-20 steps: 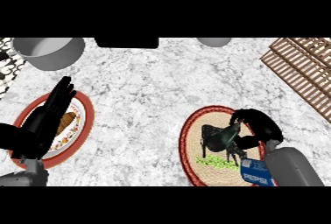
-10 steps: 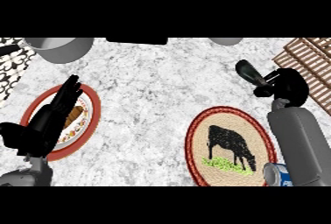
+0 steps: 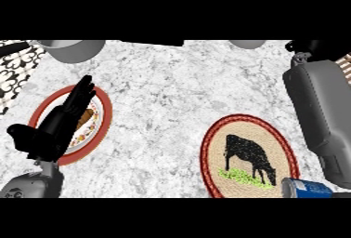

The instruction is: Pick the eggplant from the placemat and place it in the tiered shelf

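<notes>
Placemat [image 3: 250, 158] lies bare, cow print only; no eggplant on it. My right hand [image 3: 310, 46] is far beyond the placemat at the upper right edge, mostly cut off; I cannot tell its fingers, nor see the eggplant. Probably carried, heading for the shelf [image 3: 345, 62] beside it. Left hand [image 3: 58, 125] rests straight-fingered over the plate [image 3: 103, 122], well left of the placemat. Next: lower into a tier, release.

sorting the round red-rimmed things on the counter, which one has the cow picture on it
The placemat at the view's right shows a black cow on grass. The plate at the left has a patterned rim and lies partly under the left hand.
</notes>
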`<state>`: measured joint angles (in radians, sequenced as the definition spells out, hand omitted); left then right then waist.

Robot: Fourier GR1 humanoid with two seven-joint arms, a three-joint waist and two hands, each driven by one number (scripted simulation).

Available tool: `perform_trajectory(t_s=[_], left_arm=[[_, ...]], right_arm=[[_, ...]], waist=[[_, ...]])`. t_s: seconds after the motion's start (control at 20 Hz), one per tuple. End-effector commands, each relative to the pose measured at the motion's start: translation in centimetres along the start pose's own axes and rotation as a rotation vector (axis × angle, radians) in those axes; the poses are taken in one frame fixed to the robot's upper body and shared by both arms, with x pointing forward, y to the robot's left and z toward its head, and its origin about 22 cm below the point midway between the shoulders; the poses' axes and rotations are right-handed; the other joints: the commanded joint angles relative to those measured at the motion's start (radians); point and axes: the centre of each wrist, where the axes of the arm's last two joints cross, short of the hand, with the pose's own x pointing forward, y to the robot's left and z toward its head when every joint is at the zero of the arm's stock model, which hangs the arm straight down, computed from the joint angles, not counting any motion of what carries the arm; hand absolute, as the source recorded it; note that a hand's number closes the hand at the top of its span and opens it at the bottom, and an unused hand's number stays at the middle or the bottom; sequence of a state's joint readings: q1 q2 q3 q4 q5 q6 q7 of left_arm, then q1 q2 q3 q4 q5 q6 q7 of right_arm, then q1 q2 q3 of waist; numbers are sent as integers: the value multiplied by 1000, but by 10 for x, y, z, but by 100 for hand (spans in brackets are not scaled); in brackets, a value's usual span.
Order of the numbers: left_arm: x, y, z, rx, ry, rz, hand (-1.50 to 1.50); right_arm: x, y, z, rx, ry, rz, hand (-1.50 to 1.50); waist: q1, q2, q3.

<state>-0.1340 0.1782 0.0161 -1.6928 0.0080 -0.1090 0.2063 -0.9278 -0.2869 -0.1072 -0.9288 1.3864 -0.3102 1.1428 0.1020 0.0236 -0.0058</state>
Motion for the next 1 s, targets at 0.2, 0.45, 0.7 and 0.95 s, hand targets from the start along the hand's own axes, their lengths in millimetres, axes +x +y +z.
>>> perform_trajectory(t_s=[0.2, 0.45, 0.7, 0.95], left_arm=[[1, 6, 0, 20, 1, 16, 0], [-8, -2, -2, 21, 10, -9, 0], [2, 6, -5, 42, -14, -27, 0], [-5, 1, -3, 15, -14, 9, 0]], right_arm=[[61, -36, -1, -207, 210, -60, 150], [73, -62, -31, -240, 241, -75, 150], [61, -62, -54, -279, 230, -200, 150], [69, -124, -69, -353, 193, -703, 150]], waist=[[-13, 0, 4], [-13, 7, 5], [-15, 10, 7], [-11, 8, 14]])
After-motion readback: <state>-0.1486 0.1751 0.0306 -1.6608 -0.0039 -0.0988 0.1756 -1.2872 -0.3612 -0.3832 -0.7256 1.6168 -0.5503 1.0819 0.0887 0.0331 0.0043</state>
